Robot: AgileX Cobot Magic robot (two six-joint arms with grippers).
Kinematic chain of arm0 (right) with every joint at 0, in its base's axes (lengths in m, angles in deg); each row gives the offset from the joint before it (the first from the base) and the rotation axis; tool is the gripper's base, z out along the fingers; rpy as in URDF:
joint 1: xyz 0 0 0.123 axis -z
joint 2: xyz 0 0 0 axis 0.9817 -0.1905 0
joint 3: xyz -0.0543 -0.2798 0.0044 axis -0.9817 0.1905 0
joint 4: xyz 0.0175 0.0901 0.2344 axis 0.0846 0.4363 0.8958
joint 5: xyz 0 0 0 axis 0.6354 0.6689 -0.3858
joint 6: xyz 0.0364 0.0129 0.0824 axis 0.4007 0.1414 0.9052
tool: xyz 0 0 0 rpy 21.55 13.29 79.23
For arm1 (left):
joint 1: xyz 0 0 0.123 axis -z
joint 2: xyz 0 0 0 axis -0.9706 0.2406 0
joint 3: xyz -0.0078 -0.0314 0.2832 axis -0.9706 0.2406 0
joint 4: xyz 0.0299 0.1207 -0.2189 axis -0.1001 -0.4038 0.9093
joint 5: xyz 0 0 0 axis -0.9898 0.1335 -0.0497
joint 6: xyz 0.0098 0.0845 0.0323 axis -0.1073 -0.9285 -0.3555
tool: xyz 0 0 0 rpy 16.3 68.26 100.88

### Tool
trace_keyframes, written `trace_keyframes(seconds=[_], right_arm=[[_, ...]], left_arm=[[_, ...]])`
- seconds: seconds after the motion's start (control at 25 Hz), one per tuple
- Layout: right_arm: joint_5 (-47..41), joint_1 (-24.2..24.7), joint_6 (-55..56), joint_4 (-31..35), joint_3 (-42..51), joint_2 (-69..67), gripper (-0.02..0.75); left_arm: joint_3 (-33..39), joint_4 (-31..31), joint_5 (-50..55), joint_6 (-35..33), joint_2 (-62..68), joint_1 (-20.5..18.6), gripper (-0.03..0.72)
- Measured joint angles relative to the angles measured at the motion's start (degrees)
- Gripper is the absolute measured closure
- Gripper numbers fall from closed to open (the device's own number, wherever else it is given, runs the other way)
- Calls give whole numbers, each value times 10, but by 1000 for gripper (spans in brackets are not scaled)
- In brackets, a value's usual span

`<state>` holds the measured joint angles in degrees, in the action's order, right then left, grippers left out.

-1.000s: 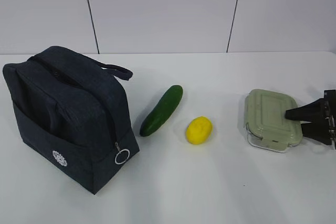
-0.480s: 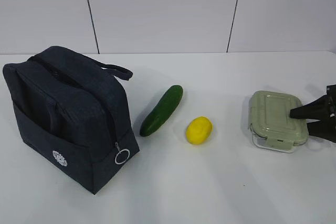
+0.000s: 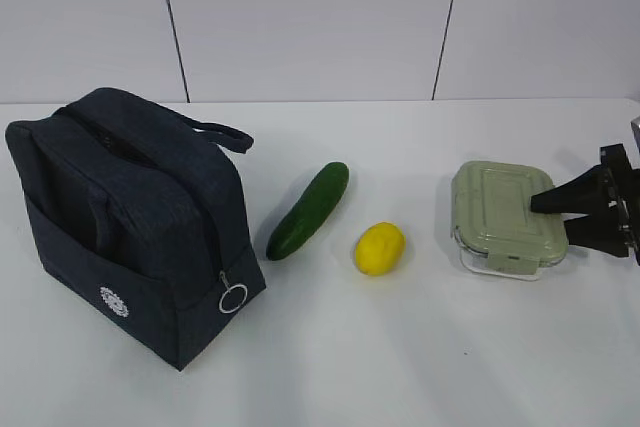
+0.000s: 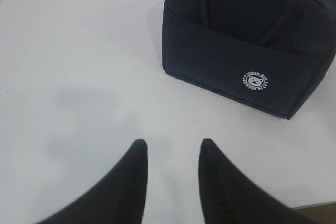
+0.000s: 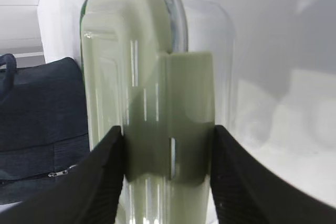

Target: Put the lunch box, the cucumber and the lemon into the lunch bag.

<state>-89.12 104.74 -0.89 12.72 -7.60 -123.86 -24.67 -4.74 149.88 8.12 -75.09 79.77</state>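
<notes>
Lunch bag emblem reads "LUNCH BAG", rest of the ring text too small to read. On the bench: one bag far left, one cucumber and one lemon mid, one lunch box right. Right fingers clamp the lunch box at its lid clip; arm cut off at frame edge. Left fingers parted, empty, near the bag.

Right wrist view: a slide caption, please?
Right claw clamps the green-lidded lunch box, navy lunch bag behind.

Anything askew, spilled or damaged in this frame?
Nothing spilled or damaged. The lunch bag is unzipped, its ring pull hanging low at the corner, while the right pincer already grips the lunch box.
</notes>
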Motion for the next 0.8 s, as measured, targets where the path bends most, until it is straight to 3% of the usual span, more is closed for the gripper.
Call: trace_keyframes(seconds=[0.8], right_arm=[[-3, -4, 30, 12, 2, 72, 374]], left_arm=[[0, 0, 0, 0, 0, 0, 447]])
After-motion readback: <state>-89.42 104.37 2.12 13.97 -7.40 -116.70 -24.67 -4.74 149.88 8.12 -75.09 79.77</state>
